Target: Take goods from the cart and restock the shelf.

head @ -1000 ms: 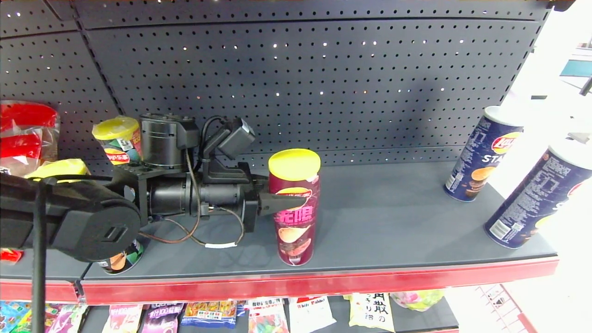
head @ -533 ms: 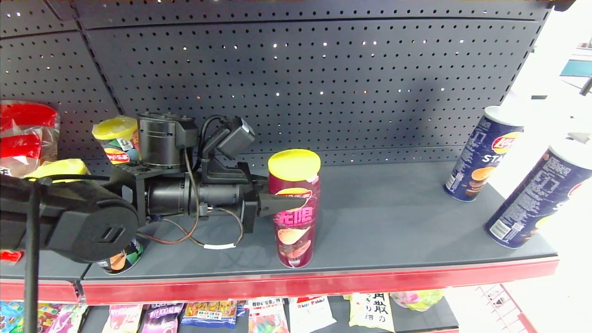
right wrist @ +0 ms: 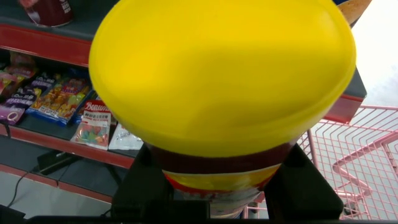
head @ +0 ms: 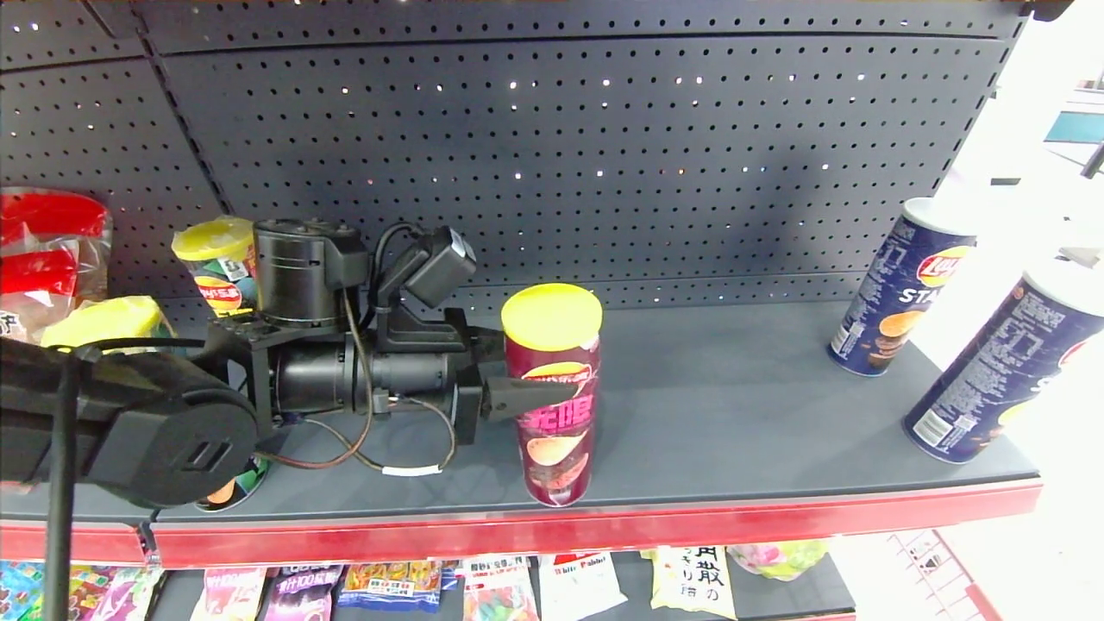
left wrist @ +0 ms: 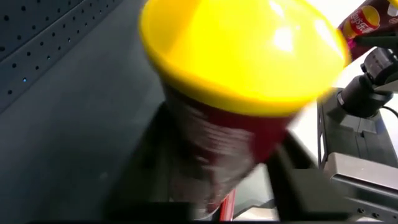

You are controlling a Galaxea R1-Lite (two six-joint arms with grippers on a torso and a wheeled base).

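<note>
A maroon chip can (head: 556,423) with a yellow lid stands upright near the front edge of the grey shelf (head: 733,405). My left gripper (head: 552,386) comes in from the left and is opening around the can at mid-height, one finger (head: 528,392) across its front. In the left wrist view the same can (left wrist: 236,93) sits between the dark fingers (left wrist: 146,162) of my left gripper (left wrist: 217,171). My right gripper (right wrist: 224,190) is shut on a second yellow-lidded can (right wrist: 224,81), held out in front of the shelves.
Two blue cans (head: 897,289) (head: 1005,362) stand at the shelf's right end. Yellow-lidded cans (head: 220,259) and red packets (head: 47,250) crowd the left behind my arm. Snack bags (head: 517,586) fill the lower shelf. A pink cart (right wrist: 357,165) stands below right.
My left gripper and the maroon can have shifted slightly right and toward the shelf's front edge. The blue cans have not moved.
</note>
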